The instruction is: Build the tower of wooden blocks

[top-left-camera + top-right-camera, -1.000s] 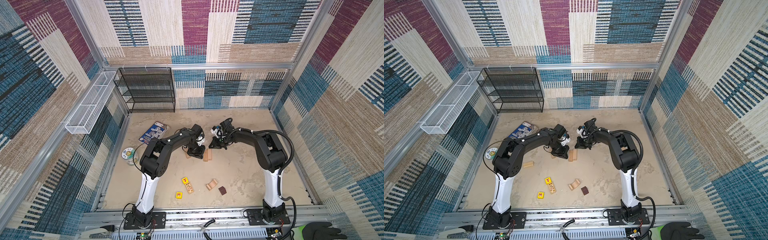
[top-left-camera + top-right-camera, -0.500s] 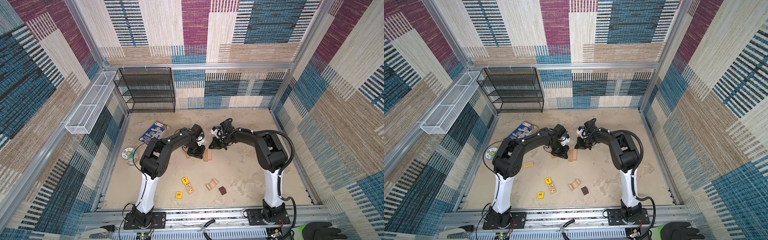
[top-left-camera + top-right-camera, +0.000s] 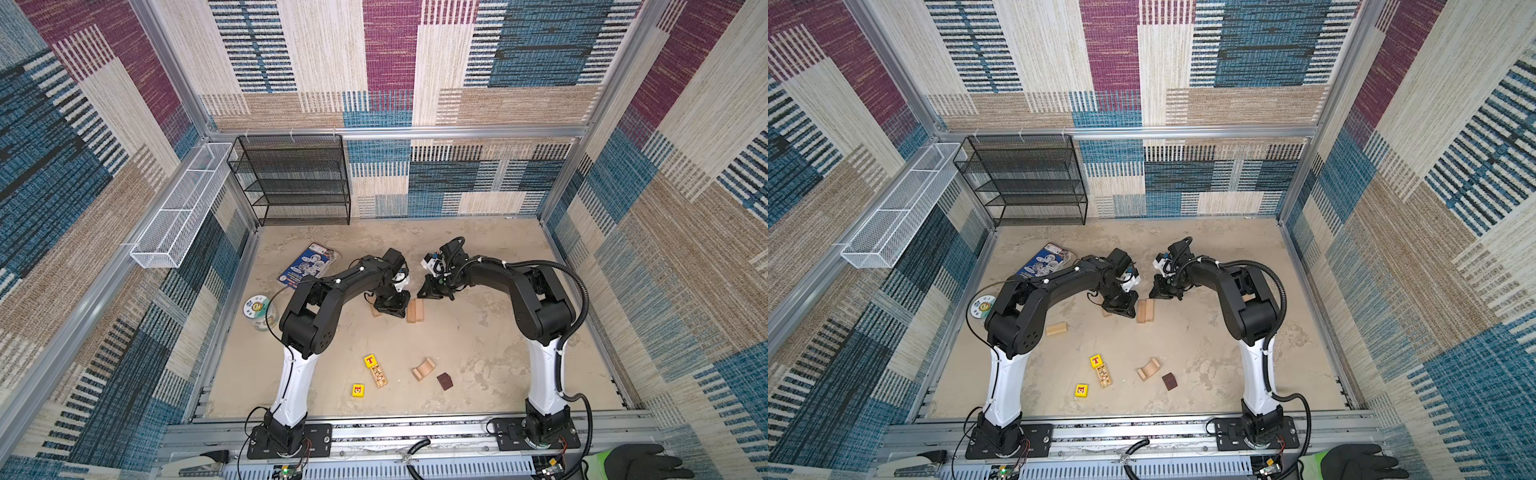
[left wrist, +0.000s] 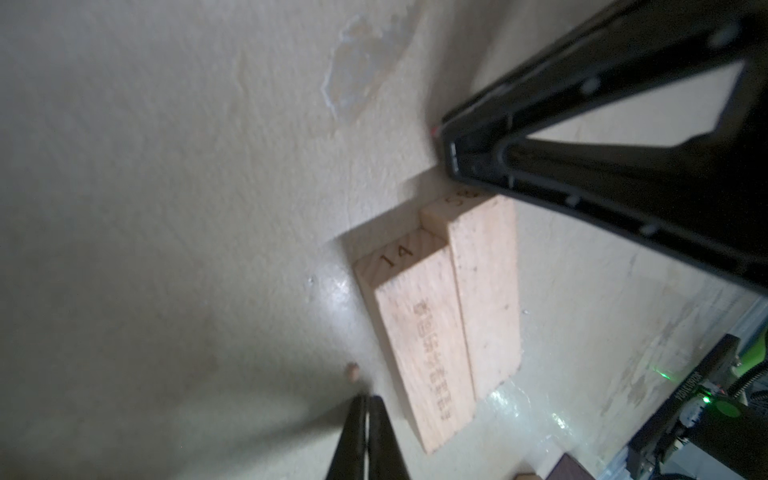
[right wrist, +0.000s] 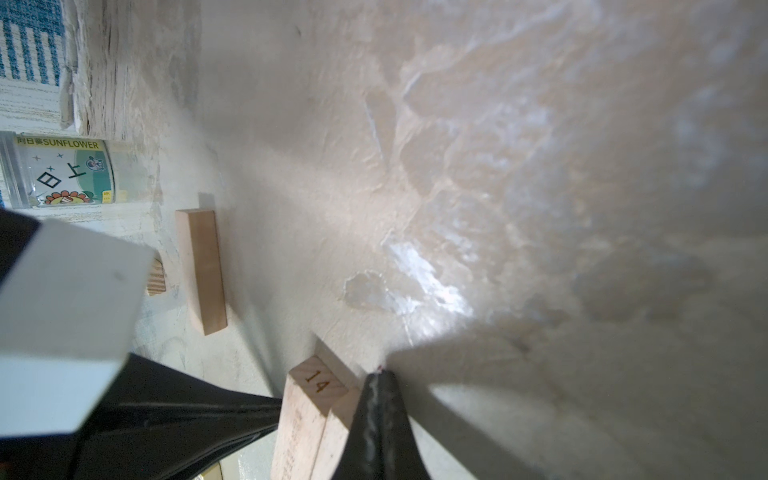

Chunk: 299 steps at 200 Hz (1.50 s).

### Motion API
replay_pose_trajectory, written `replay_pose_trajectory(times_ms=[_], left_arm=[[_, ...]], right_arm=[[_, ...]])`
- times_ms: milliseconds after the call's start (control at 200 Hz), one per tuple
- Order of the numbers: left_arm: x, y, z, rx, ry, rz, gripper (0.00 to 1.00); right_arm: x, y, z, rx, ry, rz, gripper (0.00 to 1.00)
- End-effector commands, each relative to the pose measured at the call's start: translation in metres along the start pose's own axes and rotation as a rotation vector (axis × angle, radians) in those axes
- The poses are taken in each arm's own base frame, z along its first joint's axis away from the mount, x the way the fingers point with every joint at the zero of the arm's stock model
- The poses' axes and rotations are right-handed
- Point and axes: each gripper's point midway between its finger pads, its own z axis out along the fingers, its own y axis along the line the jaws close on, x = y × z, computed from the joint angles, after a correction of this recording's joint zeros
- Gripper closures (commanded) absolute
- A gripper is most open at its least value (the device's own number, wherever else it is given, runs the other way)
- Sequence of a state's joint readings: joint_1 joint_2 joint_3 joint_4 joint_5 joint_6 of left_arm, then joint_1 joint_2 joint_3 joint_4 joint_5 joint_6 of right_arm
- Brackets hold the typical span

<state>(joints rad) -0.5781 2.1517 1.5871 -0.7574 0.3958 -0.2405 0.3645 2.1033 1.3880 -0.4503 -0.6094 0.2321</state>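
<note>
Nothing has moved since a second ago: both arms and every block sit as they did. For my landmark I take the pair of pale bars (image 3: pixel 415 311), lying flat with their long sides touching and one end stamped 14. I see the left gripper (image 4: pixel 366 402) with its fingers pressed together and empty, just beside the pair's long side, apart from the wood. The right gripper (image 5: pixel 380 380) is likewise squeezed closed on nothing, its tip at the pair's numbered end; whether it touches I cannot tell. A third pale bar (image 3: pixel 1056 329) lies well apart from the pair, beyond the left gripper. Nearer the arm bases than the pair, and well apart from it, lie the yellow T cube (image 3: pixel 370 360), a printed bar (image 3: pixel 379 376) just beside it, a second yellow cube (image 3: pixel 358 390), the arch (image 3: pixel 424 369) and the dark brown cube (image 3: pixel 444 381). None is stacked.
</note>
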Motion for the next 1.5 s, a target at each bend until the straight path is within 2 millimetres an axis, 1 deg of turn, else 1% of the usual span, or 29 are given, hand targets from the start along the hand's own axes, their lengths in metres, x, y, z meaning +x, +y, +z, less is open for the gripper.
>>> replay_pose_trajectory(times_ms=[0, 230, 366, 937, 1493], left_arm=[[0.0011, 0.0005, -0.0040, -0.012, 0.001, 0.009, 0.91], [0.0003, 0.0000, -0.0050, -0.012, -0.002, 0.013, 0.91], [0.0004, 0.0000, -0.0051, -0.012, -0.002, 0.012, 0.91], [0.0003, 0.0003, -0.0057, -0.015, -0.004, 0.013, 0.91], [0.0003, -0.0002, -0.0062, -0.013, -0.005, 0.011, 0.91]], right_arm=[[0.0032, 0.0025, -0.0012, -0.009, 0.012, 0.015, 0.98], [0.0047, 0.0018, -0.0002, -0.011, 0.016, 0.020, 0.98], [0.0054, 0.0016, 0.0005, -0.013, 0.018, 0.021, 1.00], [0.0078, -0.0018, 0.0021, -0.005, 0.021, 0.029, 1.00], [0.0083, -0.0005, 0.0017, -0.007, 0.021, 0.029, 1.00]])
